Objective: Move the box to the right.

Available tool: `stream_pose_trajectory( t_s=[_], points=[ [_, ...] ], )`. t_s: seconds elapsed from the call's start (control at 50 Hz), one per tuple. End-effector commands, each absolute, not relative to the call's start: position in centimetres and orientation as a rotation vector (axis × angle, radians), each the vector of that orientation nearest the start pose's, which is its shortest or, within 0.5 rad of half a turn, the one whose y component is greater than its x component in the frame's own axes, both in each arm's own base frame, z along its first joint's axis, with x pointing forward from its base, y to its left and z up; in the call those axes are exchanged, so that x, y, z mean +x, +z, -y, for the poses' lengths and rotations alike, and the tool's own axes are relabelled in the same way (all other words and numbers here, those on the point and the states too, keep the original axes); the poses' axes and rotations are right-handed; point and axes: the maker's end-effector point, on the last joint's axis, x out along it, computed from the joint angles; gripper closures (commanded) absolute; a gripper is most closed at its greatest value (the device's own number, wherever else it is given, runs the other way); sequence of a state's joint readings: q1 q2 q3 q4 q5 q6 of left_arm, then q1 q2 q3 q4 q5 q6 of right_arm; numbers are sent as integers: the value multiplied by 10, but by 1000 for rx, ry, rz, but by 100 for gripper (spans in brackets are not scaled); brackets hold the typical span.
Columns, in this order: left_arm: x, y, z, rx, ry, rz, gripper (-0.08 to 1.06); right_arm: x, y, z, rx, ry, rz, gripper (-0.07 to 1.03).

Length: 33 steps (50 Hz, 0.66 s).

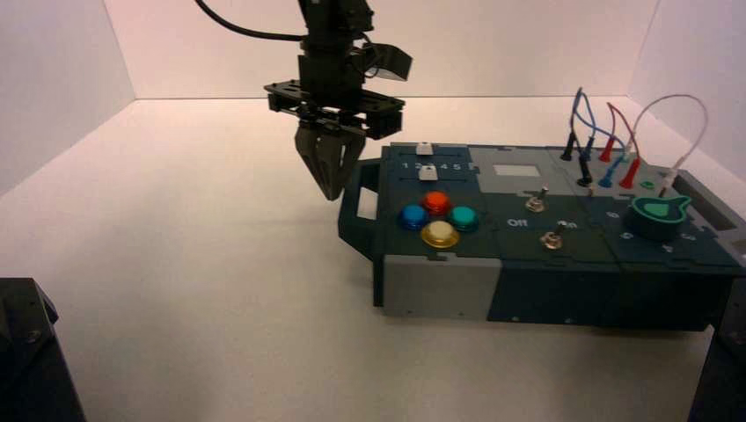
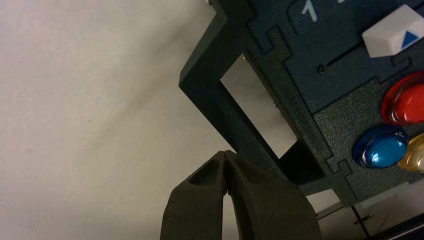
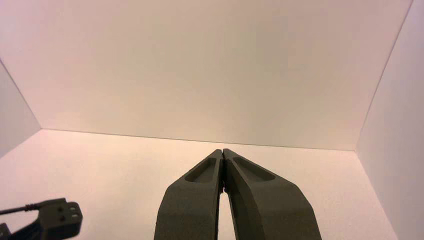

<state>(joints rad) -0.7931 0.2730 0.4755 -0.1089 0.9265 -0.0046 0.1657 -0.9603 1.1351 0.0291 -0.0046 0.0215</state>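
Left gripper (image 2: 227, 156), jaws together, sat beside the box (image 1: 545, 255) handle (image 2: 220, 95) at 9 o'clock; pushing off-centre could twist it.

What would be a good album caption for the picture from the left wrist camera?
Left gripper, fingers shut, poised at the box's left side handle, beside its red button and blue button.
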Motion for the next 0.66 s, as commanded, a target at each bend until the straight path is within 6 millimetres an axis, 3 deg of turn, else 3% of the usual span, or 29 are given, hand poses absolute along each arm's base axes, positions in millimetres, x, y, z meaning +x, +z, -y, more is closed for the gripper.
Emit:
stream_pose_trajectory(
  t_s=[0.02, 0.22, 0.36, 0.5, 0.66],
  points=[
    [235, 36, 268, 520, -634, -1541, 101, 256, 274, -43, 44, 162, -156, 99],
    [270, 68, 227, 403, -553, -1414, 101, 256, 272, -44, 63, 162, -159, 99],
    [277, 92, 204, 362, -520, -1332, 101, 256, 275, -45, 72, 168, -156, 99],
    [277, 107, 191, 336, -504, -1285, 101, 256, 272, -48, 76, 176, -164, 99],
    [279, 112, 189, 327, -502, -1259, 101, 257, 274, -48, 76, 176, -163, 99]
  ],
)
